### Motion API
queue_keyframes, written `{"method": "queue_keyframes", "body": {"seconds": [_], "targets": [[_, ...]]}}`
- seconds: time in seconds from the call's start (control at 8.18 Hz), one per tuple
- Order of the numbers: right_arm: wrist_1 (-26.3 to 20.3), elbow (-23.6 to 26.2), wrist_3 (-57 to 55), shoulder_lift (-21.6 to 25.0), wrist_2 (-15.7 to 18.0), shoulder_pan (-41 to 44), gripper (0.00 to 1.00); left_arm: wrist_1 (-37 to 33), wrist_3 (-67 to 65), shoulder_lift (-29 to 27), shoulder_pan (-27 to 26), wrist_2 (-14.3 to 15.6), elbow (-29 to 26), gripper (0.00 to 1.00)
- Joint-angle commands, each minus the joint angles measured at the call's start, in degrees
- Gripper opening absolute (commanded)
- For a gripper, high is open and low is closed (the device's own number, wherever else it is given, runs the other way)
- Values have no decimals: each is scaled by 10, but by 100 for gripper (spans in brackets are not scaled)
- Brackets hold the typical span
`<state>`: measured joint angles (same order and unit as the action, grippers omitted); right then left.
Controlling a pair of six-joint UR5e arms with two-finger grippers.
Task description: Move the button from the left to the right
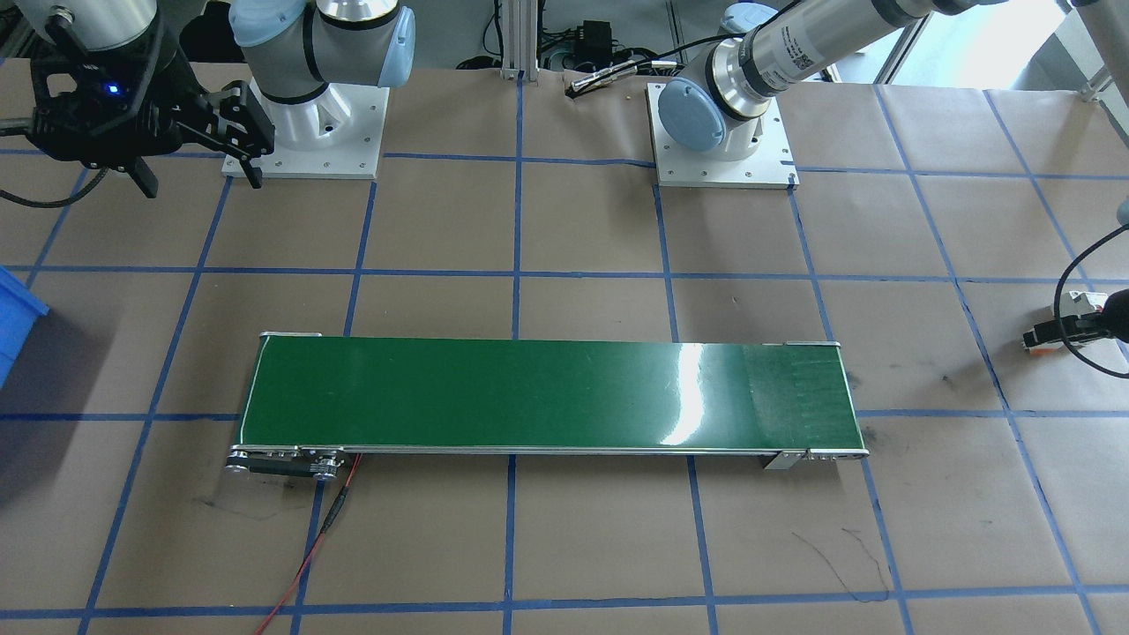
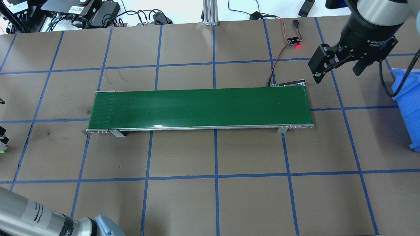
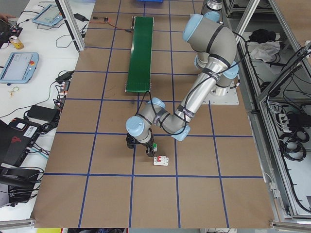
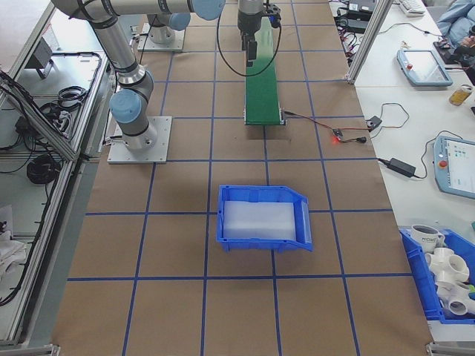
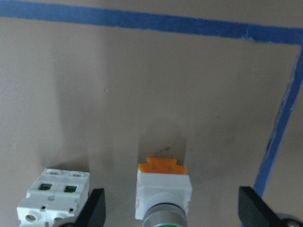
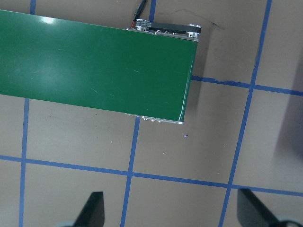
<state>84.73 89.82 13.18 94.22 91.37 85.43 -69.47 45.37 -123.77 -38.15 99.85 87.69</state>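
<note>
Left wrist-mounted view: left gripper [image 5: 170, 213], fingers [image 5: 94, 208] spread wide and empty, one at 7 o'clock and one at 5 o'clock of the frame. Between them, at 6 o'clock: the button [image 5: 163, 191], white body, orange base pointing to 12 o'clock, rim of its cap just showing at the bottom edge. It lies on the brown paper table [image 5: 151, 85], apparently untouched by either finger. At 8 o'clock, just beside the button: white circuit breaker [image 5: 54, 196], partly behind the near finger.

Further out: green conveyor belt [image 2: 200, 106], nothing on it, mid-table. Right gripper [image 2: 338, 64] parted and empty, hanging above the table near the belt's right end. Blue bin [image 2: 408, 105] at 3 o'clock of the overhead view.

Progress, by judgement: very early. Gripper is lined up around the button; gripping, lifting and carrying rightward are not yet done.
</note>
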Motion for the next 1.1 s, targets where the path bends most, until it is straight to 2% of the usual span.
{"method": "queue_keyframes", "body": {"seconds": [0.0, 0.24, 0.37, 0.61, 0.73, 0.98], "targets": [[0, 0, 0, 0, 0, 0, 100, 5, -3, -14, 0, 1, 0, 100], [0, 0, 0, 0, 0, 0, 100, 6, -5, -16, 0, -4, 0, 98], [0, 0, 0, 0, 0, 0, 100, 6, -5, -16, 0, -5, 0, 88], [0, 0, 0, 0, 0, 0, 100, 6, -8, -16, 0, -5, -1, 11], [0, 0, 1, 0, 0, 0, 100, 6, -5, -16, 0, -7, -2, 0], [0, 0, 1, 0, 0, 0, 100, 2, -6, -4, 0, -8, -2, 0]]}}
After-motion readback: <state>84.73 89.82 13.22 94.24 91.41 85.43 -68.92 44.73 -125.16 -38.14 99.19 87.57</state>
